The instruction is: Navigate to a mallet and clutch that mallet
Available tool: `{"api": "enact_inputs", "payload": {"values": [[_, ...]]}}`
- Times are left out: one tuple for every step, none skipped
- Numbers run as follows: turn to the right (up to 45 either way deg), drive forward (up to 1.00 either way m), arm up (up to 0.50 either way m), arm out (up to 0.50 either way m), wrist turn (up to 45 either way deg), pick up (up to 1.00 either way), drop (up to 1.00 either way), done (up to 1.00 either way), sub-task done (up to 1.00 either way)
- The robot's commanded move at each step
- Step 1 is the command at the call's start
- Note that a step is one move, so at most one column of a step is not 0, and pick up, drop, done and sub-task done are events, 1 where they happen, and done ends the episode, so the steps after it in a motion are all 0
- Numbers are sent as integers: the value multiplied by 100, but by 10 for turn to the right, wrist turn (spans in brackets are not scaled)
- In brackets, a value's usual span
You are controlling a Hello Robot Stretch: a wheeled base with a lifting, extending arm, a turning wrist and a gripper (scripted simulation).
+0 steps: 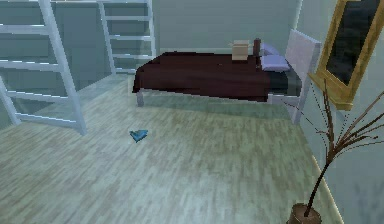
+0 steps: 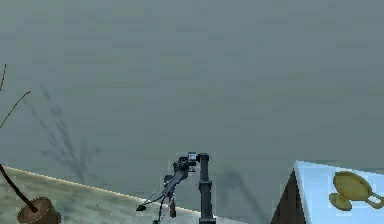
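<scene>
Gripper (image 2: 156, 208) against grey wall — holds nothing; grip state cannot be told. Bed (image 1: 205, 75) ahead — small blue object (image 1: 139, 136) on floor.

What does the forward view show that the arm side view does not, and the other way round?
Forward view: a bed with a dark red cover, a box and a pillow on it, white ladders, a small blue thing on the floor, and a gold frame on the wall.
Arm side view: the arm with its jaws, and a gold cup on a pale blue table.
Both: the pot of bare twigs and the pale floor.
</scene>
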Motion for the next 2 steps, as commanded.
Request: {"api": "enact_inputs", "payload": {"values": [[0,0,0,0,450,0,0,0,0],[0,0,0,0,450,0,0,0,0]]}}
